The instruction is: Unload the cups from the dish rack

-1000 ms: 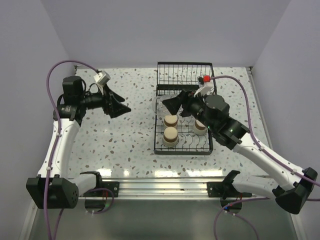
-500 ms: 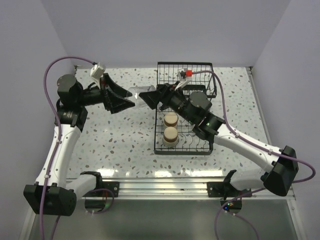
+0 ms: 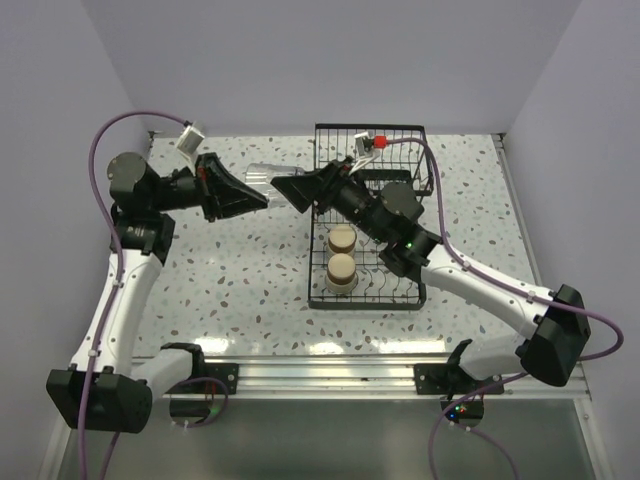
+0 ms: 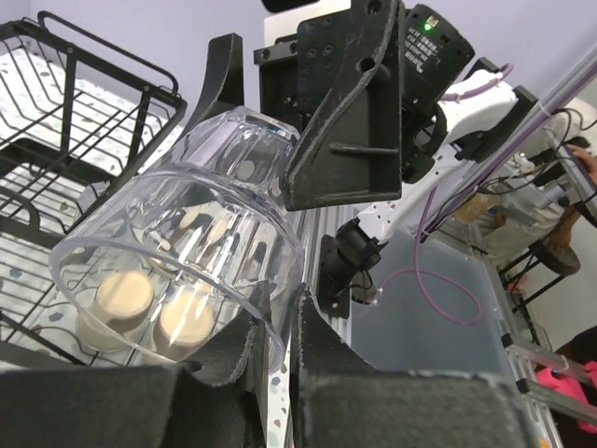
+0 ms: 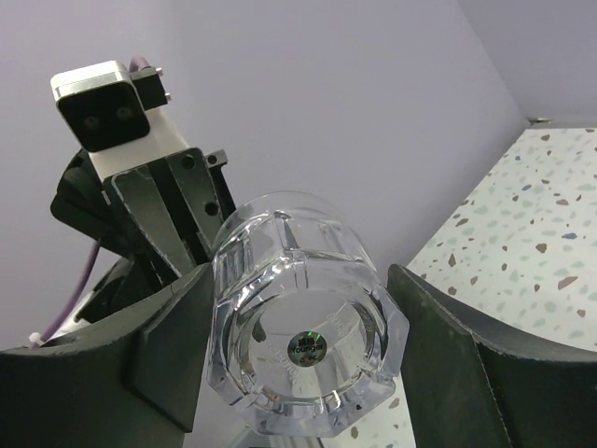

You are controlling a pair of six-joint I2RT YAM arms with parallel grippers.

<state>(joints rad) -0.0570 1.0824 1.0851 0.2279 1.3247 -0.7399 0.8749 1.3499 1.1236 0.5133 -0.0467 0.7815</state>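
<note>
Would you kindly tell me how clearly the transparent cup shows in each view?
Top external: the clear cup is a faint pale shape, easily missed. Left wrist: sharp, with white glare streaks on its wall, and the brown cups look warped through it. Right wrist: crisp base, bright highlights along its facets.

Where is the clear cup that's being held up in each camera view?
Top external: clear cup upper centre, left of the dish rack.
Left wrist: centre-left, filling the foreground.
Right wrist: bottom centre, base toward camera.
Shared landmark: right gripper clamped around it.
</note>
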